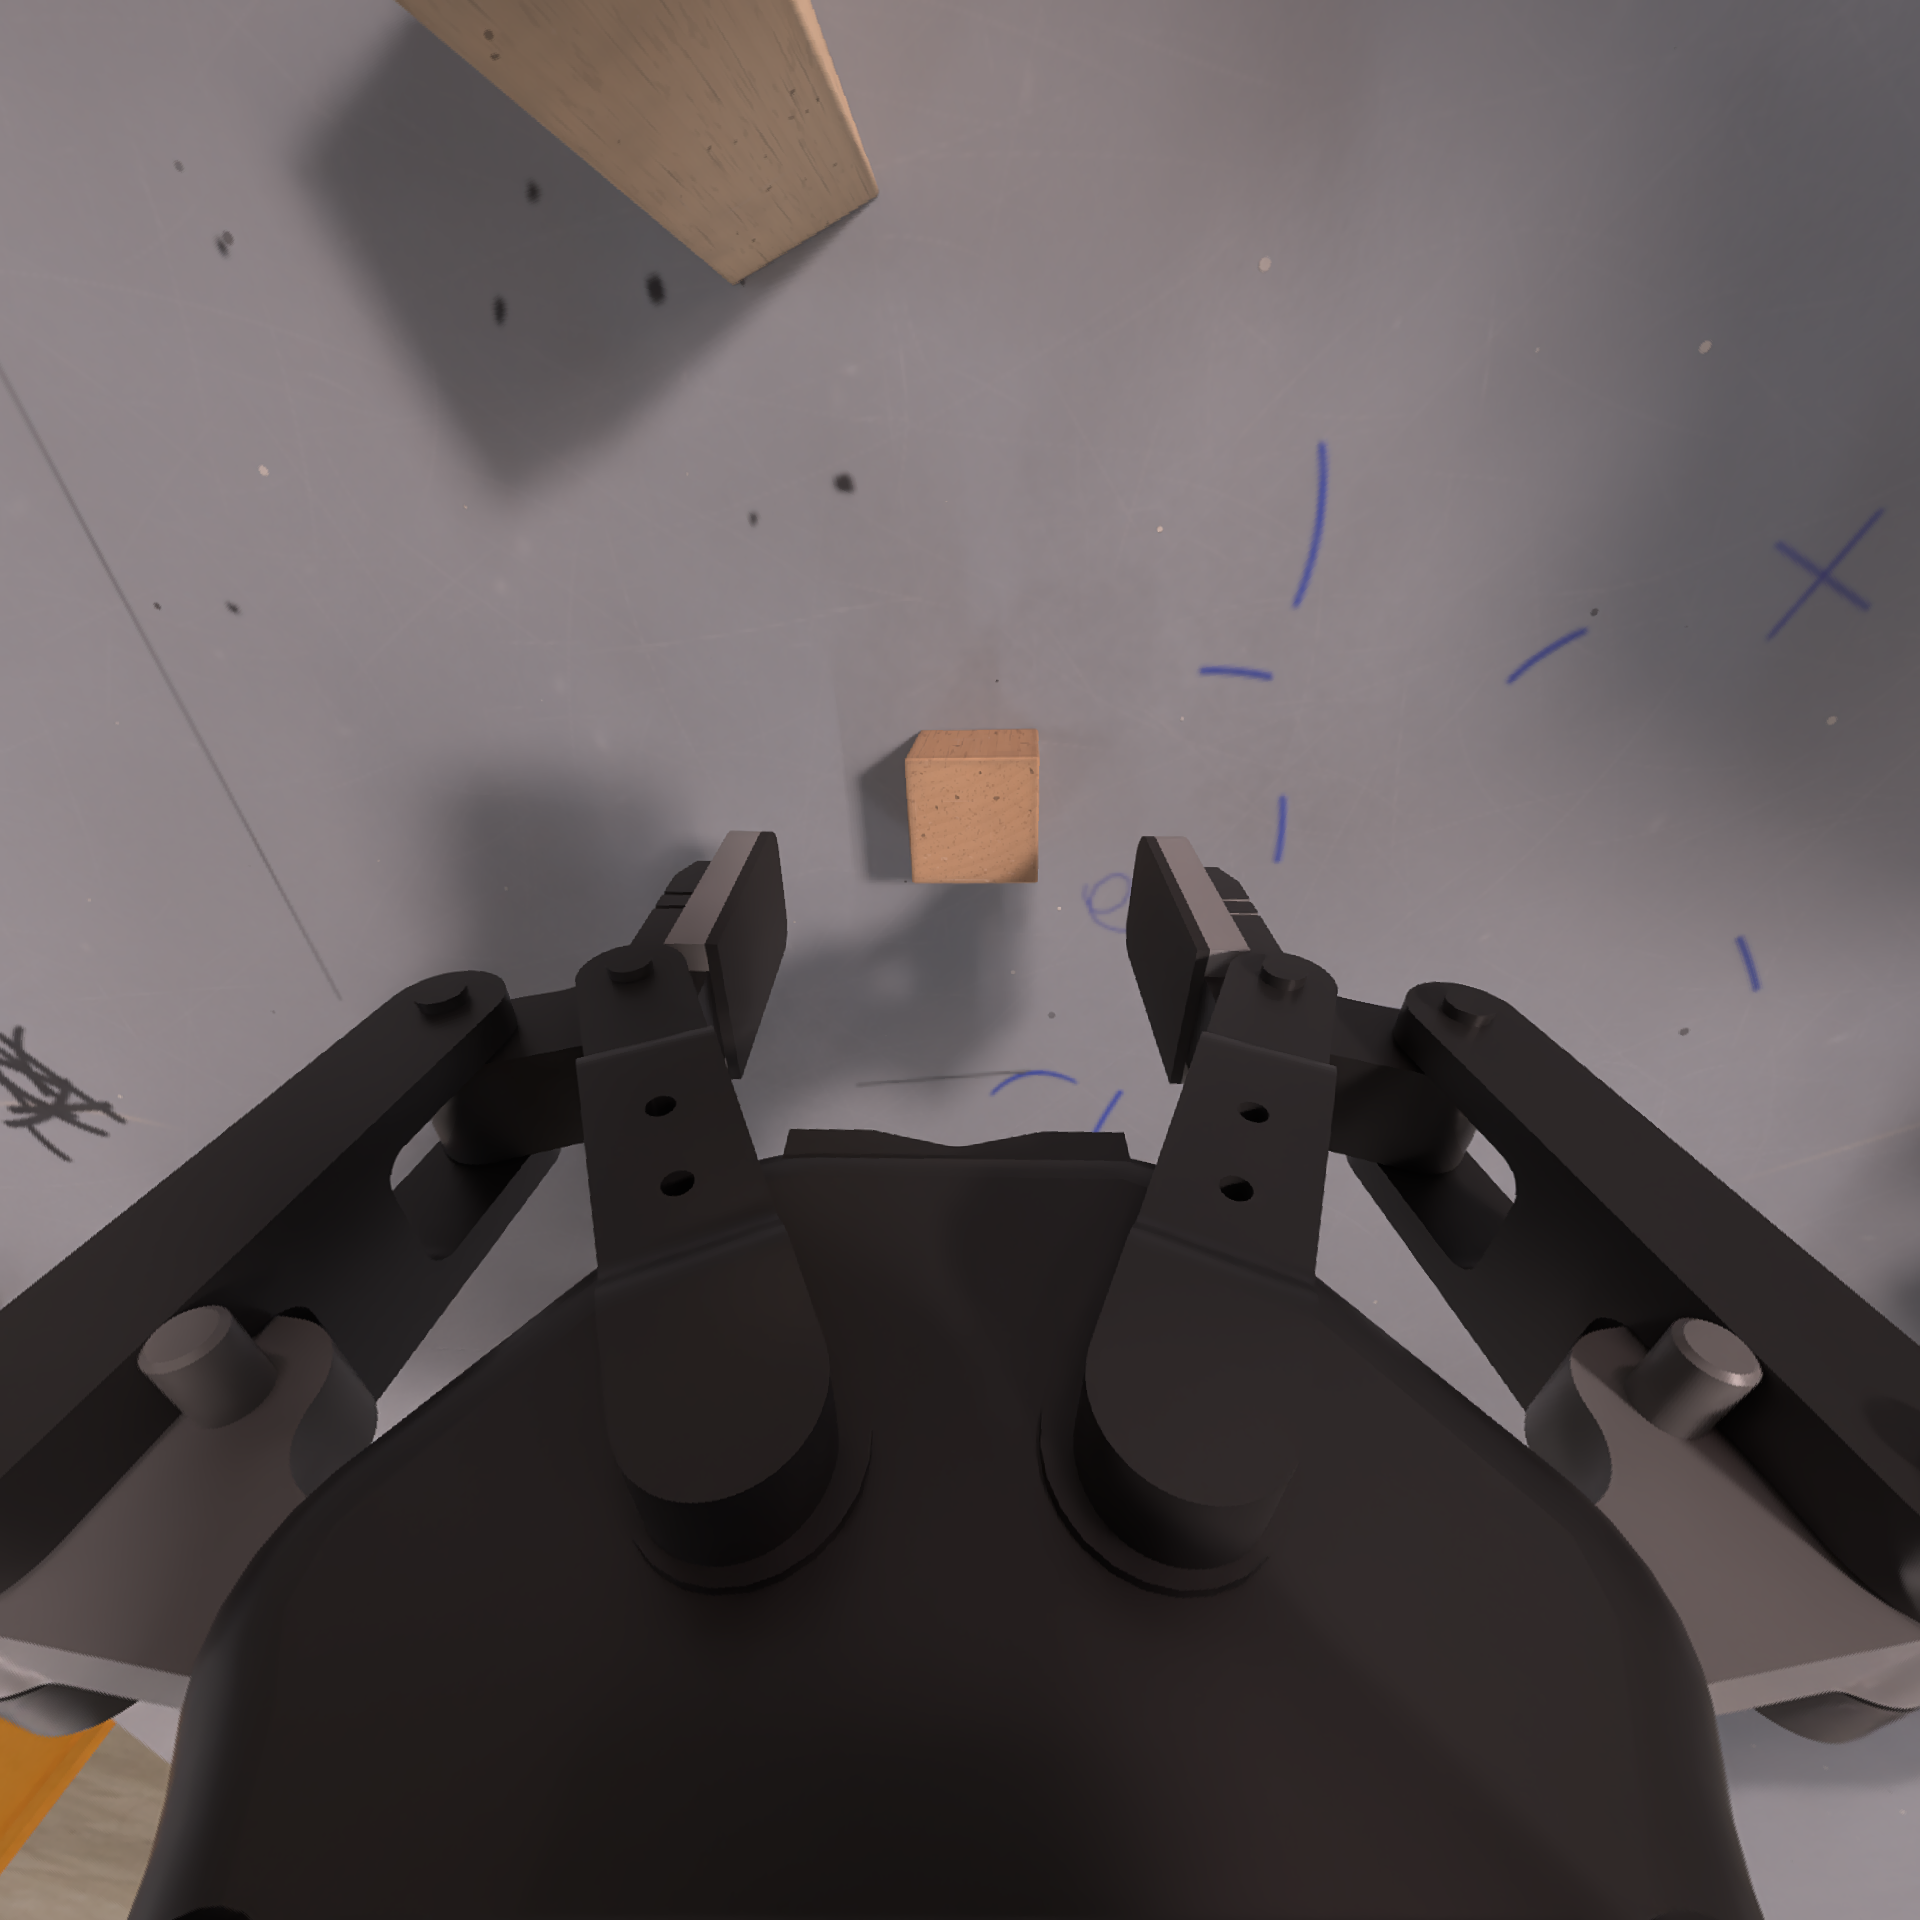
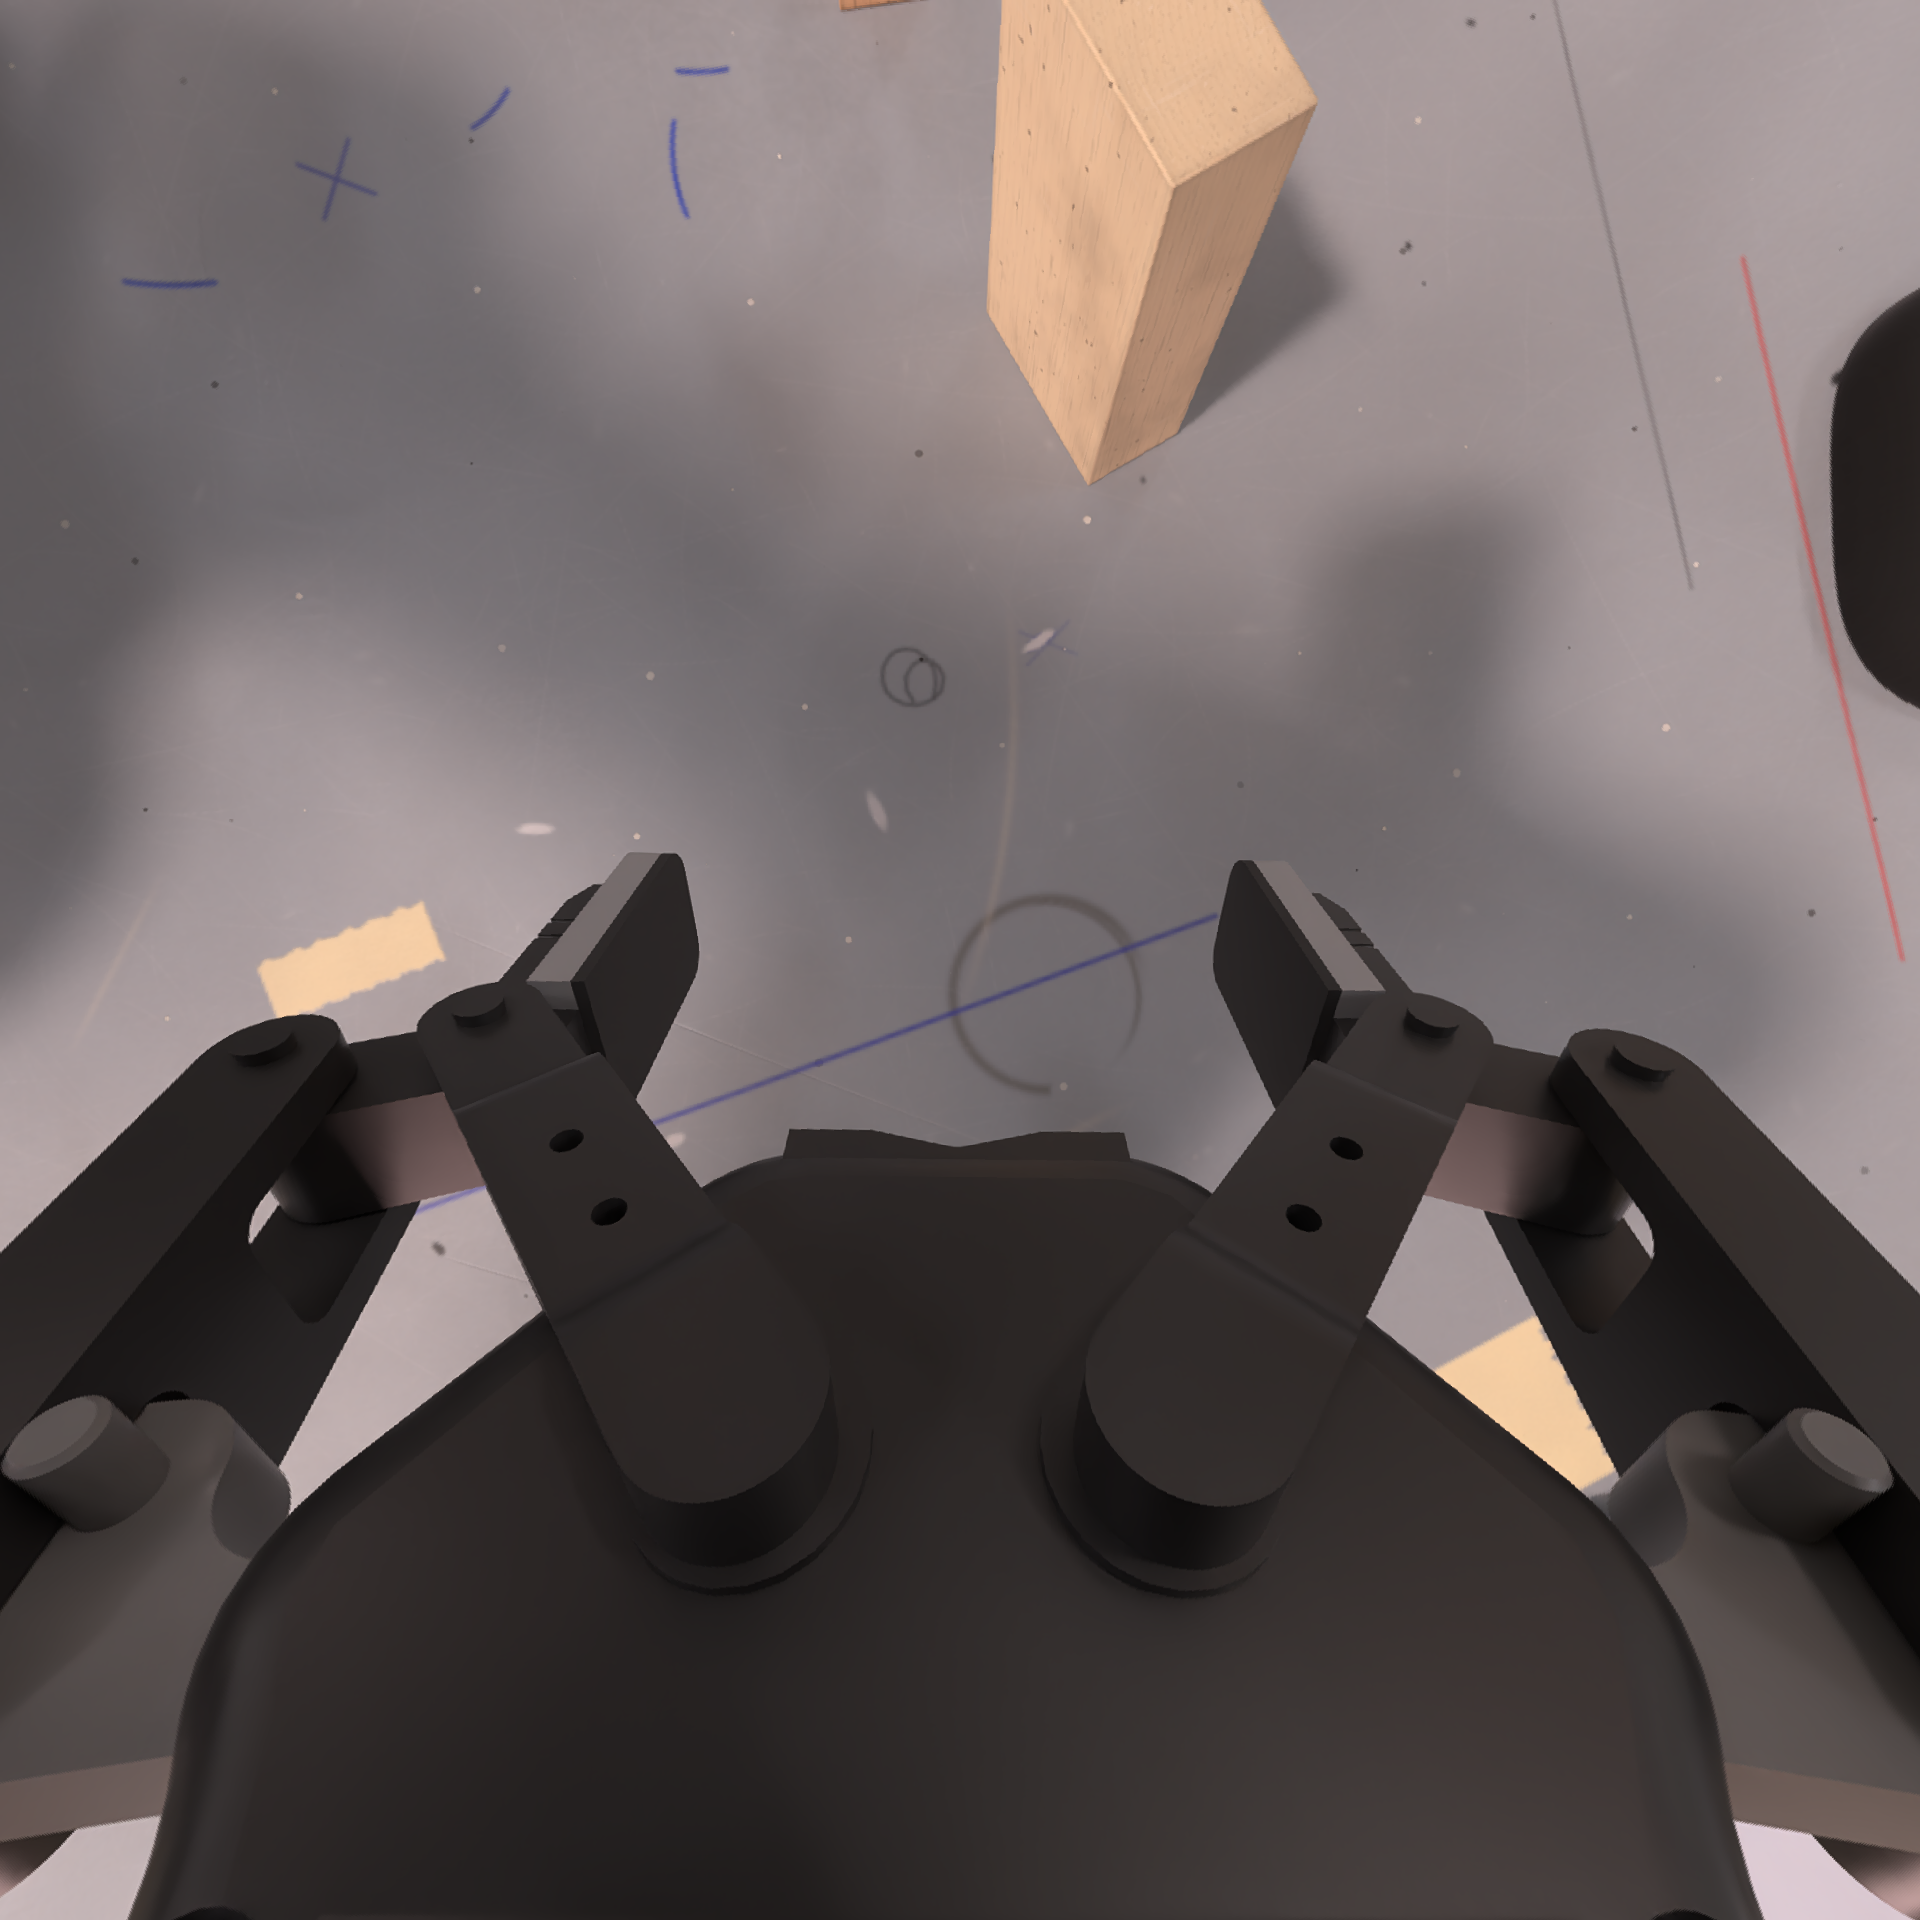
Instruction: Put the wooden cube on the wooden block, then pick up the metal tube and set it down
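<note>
A small wooden cube (image 1: 972, 808) sits on the grey table, just ahead of my left gripper (image 1: 956, 883), which is open and empty with a finger on either side of the cube's line, above it. A tall wooden block (image 1: 686, 114) stands farther ahead to the upper left. In the right wrist view the same wooden block (image 2: 1122, 249) stands upright ahead, slightly right. My right gripper (image 2: 951, 914) is open and empty above bare table. No metal tube shows in either view.
The grey table (image 1: 1455, 312) bears blue pen marks (image 1: 1823, 574) and black specks. In the right wrist view there are tan tape patches (image 2: 348, 958), a red line (image 2: 1818, 603) and a dark rounded object (image 2: 1886, 509) at the right edge.
</note>
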Controlling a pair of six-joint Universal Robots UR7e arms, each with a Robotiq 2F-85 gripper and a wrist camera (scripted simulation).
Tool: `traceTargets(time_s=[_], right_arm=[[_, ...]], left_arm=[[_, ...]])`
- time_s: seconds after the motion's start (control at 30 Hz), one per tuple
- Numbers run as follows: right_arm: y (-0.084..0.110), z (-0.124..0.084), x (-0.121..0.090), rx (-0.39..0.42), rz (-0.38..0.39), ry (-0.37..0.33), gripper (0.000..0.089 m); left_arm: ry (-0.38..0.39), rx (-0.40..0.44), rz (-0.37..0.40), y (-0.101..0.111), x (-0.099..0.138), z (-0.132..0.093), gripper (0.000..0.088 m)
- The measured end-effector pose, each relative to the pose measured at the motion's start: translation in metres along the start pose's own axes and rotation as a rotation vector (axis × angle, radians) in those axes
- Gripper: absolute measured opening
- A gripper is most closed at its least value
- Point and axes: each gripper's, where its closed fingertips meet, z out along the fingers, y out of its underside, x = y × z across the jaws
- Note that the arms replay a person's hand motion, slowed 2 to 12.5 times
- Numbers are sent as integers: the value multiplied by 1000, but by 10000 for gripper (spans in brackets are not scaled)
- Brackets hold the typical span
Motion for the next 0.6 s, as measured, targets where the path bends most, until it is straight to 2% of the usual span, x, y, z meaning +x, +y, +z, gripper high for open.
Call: traceTargets(time_s=[0.6], right_arm=[[4,0,2,-3,11,0,854]], left_arm=[[61,-31,8,-8,4,17,512]])
